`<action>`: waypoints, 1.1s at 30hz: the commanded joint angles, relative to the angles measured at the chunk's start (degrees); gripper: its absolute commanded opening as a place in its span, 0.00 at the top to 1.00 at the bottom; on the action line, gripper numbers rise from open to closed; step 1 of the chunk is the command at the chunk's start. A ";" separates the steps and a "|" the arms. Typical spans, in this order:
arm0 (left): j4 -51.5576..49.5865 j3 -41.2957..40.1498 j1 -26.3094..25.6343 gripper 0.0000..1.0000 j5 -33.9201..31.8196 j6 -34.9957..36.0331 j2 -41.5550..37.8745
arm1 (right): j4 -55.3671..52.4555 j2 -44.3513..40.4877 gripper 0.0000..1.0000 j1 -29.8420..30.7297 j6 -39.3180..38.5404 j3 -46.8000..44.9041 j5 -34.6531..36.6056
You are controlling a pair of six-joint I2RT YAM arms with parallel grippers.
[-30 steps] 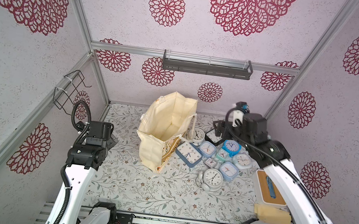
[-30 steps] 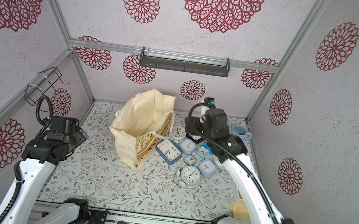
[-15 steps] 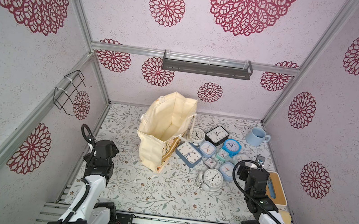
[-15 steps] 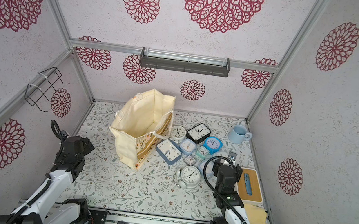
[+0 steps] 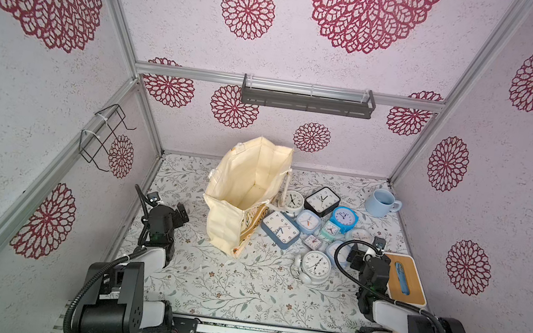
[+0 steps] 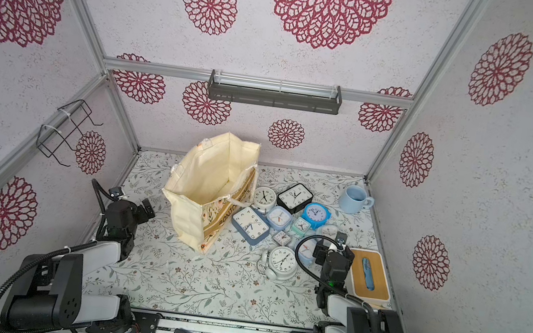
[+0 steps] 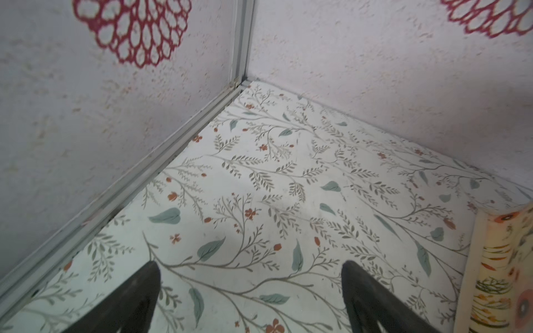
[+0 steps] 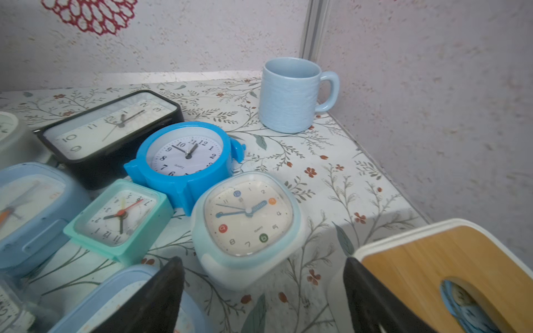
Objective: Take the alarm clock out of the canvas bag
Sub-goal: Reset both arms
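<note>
We see a floral-print worktop (image 5: 241, 297) carrying the canvas bag (image 5: 224, 224), upright and open, a cluster of alarm clocks (image 5: 308, 222) just beside it, a pale blue mug (image 5: 380, 203) near the far corner and a wooden-lidded box (image 5: 412, 281) at the edge

1. Both top views: high at cell front, looking down/back; share whole table (image 5: 241, 297).
2. L wrist cam: low, close, faces back-left corner (image 7: 242, 82), canvas bag (image 7: 501, 274) edge.
3. R wrist cam: low, close, faces mug (image 8: 291, 95).
</note>
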 commanded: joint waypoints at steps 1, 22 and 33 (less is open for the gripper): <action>8.46 -0.30 0.72 0.01 2.16 5.37 0.59 | 4.46 4.15 0.13 -2.26 -1.12 6.37 -10.81; 15.28 2.42 -2.30 0.01 -3.79 8.71 12.11 | 15.89 16.75 0.01 -4.35 -3.86 7.51 -15.75; 15.45 2.40 -2.32 0.01 -3.77 8.71 12.20 | 14.19 17.21 0.01 -4.44 -3.58 8.50 -15.50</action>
